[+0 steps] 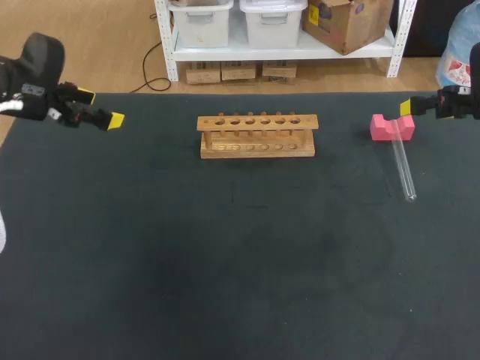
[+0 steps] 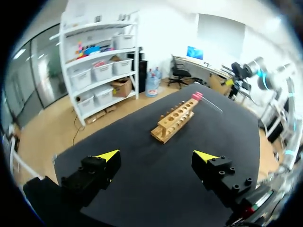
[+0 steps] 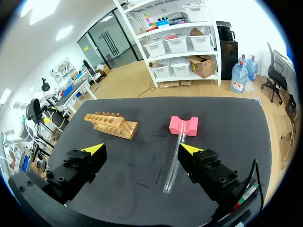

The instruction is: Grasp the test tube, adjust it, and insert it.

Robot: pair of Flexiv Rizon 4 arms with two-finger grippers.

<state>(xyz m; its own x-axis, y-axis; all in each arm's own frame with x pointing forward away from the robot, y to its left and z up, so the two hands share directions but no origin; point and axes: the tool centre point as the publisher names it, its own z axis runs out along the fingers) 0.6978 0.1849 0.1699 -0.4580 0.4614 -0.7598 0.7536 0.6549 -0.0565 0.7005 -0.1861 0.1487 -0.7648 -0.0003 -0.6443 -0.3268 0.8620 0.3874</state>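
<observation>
A clear glass test tube (image 1: 403,166) (image 3: 173,162) lies on the black table, its far end resting on a pink notched block (image 1: 391,127) (image 3: 183,126) (image 2: 197,96). A wooden rack (image 1: 257,136) (image 2: 176,119) (image 3: 111,124) with a row of holes stands at the table's middle back. My right gripper (image 1: 406,108) (image 3: 143,149) hovers open above the table's right edge, beside the pink block, with nothing between its fingers. At the far left, my left gripper (image 1: 101,109) (image 2: 156,155) hangs open and empty, well away from the rack.
The black mat (image 1: 240,270) covers the whole table; only the rack, the block and the tube stand on it. The table's back edge (image 1: 247,94) runs just behind the rack.
</observation>
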